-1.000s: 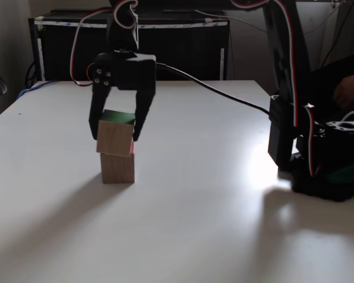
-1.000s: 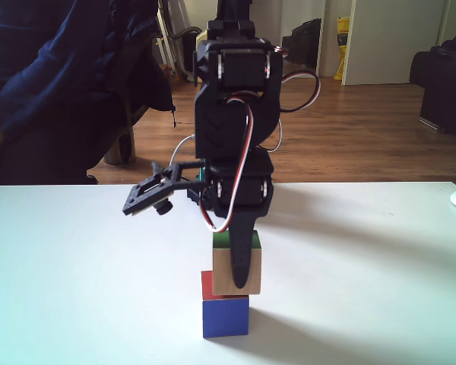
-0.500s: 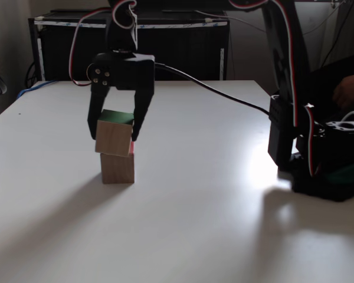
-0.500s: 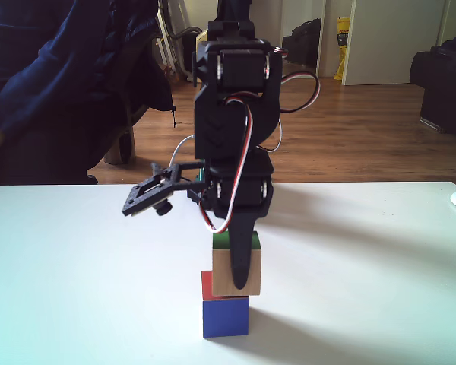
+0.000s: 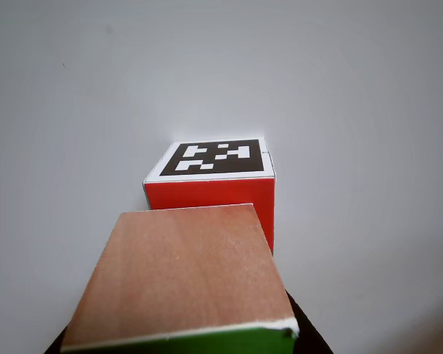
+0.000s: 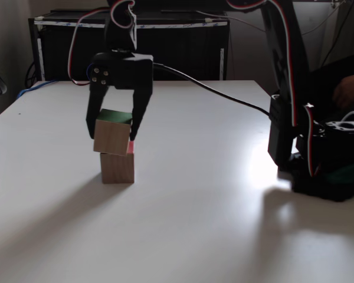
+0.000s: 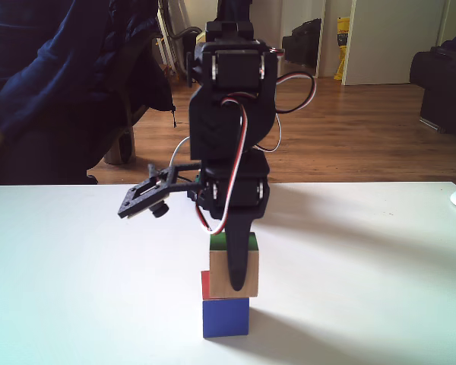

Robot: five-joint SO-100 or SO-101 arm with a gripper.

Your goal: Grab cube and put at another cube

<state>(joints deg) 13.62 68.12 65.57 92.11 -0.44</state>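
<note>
1. Above the marker cube, the gripper stays clamped on the cube, which still tilts, barely touching.
2. Placement looks unfinished; the cube sits off-centre, overhanging the marker cube in the other view.

We see a white worktop. Behind it in a fixed view stands a black cabinet. In a fixed view, a person's dark blue sleeve shows at left, with a wooden floor and a white door beyond.
</note>
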